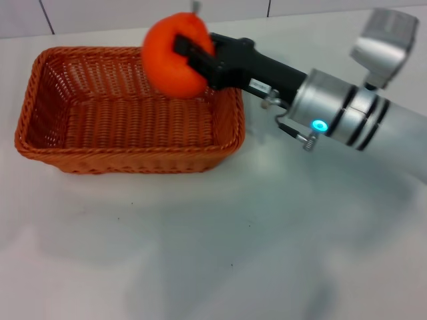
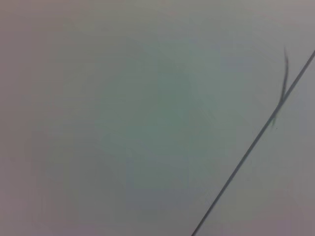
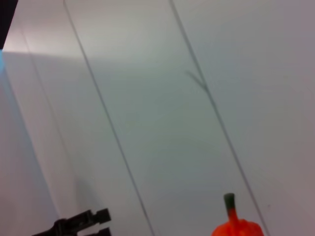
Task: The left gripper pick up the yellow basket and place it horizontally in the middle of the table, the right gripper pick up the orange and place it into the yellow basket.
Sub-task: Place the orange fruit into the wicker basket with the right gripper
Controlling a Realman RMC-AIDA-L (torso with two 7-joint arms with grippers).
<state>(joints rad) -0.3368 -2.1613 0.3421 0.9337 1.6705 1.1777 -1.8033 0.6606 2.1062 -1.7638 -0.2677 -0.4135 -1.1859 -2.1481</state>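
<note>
Orange (image 3: 237,227) cut off, blurred

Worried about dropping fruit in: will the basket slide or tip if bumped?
Probably slides rather than tips: the orange-brown basket sits low and wide on the table. Its open weave suggests it's light. The right tool holds the orange above it.

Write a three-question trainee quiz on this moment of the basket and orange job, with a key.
1. True or false: the orange lies on the table.
2. Which gripper holds the orange: A left, B right?
3. Fill in: the orange hangs above the far right corner of the ____.

Key: 1 false, the right gripper holds it in the air. 2 B. 3 orange-brown basket.
</note>
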